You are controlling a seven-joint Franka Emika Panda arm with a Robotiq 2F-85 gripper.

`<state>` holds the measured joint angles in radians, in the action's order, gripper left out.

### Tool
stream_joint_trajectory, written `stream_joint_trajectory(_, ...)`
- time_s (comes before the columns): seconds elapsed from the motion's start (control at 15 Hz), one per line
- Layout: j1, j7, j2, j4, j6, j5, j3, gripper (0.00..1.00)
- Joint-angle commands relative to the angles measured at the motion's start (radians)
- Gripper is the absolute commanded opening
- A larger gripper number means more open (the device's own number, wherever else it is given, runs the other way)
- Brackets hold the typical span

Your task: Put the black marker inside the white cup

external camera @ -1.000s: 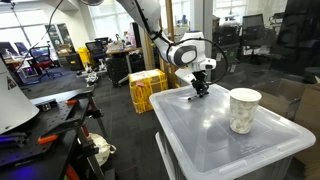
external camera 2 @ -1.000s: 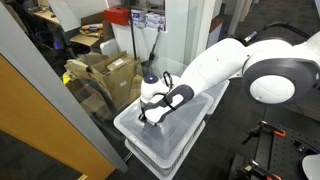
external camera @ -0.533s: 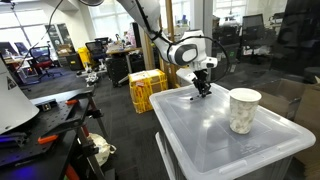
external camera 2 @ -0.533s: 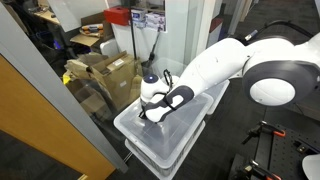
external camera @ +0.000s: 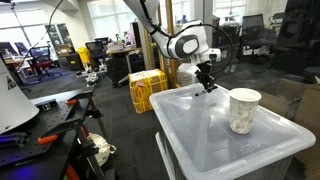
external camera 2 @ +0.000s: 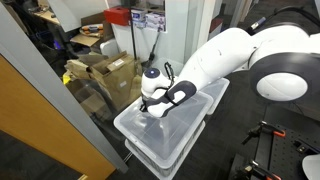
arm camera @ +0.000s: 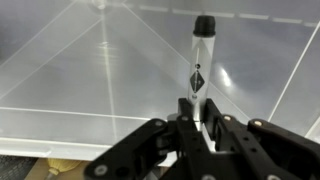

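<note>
Tool [arm camera: 200, 118] gripping black marker [arm camera: 199, 62], its lower end hidden

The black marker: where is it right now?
In the wrist view the black marker is pinched in the robot's hand, pointing out over the clear bin lid; in an exterior view the white cup stands apart on that lid.

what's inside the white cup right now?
Nothing sticks out above the white cup; its wall hides the inside in an exterior view. The black marker is not in it: the gripper is shut on it over the clear bin lid.
</note>
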<state>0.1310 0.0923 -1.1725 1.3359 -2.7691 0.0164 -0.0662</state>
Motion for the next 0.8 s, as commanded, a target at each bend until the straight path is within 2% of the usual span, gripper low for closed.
stream_joint_trajectory(0.0,0.049,0.057,0.116,0.151,-0.036,0.024,-0.060,0.05)
stream_joint_trajectory(0.73,0.141,0.068,0.308,0.402,-0.096,0.133,-0.206,0.05)
